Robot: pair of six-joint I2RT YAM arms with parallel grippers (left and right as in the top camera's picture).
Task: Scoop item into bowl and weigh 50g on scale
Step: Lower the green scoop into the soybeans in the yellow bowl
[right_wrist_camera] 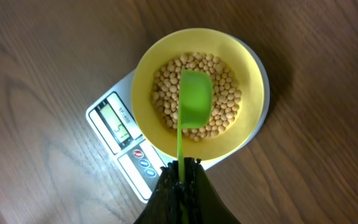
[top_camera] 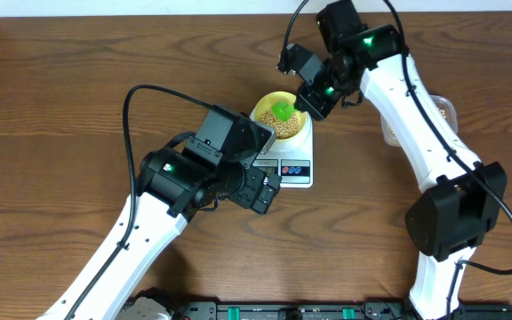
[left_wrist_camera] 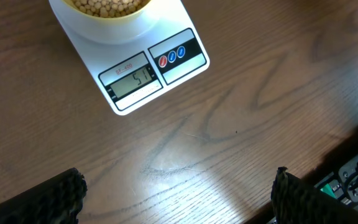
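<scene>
The overhead view takes in the whole brown wood-grain desk [top_camera: 78,107]. The white flat rectangular kitchen scale [top_camera: 297,169] sits about midway along it, nearer the far edge, and carries the small round pale yellow bowl [top_camera: 265,114] on its platform. A clear plastic tub [top_camera: 449,108] near the right edge is partly hidden behind the right arm. From above, the left wrist covers the scale's display.

The left wrist view shows that display [left_wrist_camera: 132,82], which seems to read 51, with red and blue buttons [left_wrist_camera: 171,57] beside it. The small round tan beans [left_wrist_camera: 107,5] appear only at the top edge of this view.

The right wrist view looks straight down into the bowl, where the beans cover the bottom. A bright green plastic scoop [right_wrist_camera: 196,99] lies over them. Whether its cup touches them I cannot tell.

The left arm rises from the near left corner and reaches diagonally, with its wrist above the desk just in front of the scale. The left fingers [left_wrist_camera: 61,196] are spread wide apart and hold nothing.

The right arm climbs from the near right corner, bends at the far edge and points back down at the bowl. The right fingers [right_wrist_camera: 171,193] are pressed together, pinching the end of the scoop's thin handle.
</scene>
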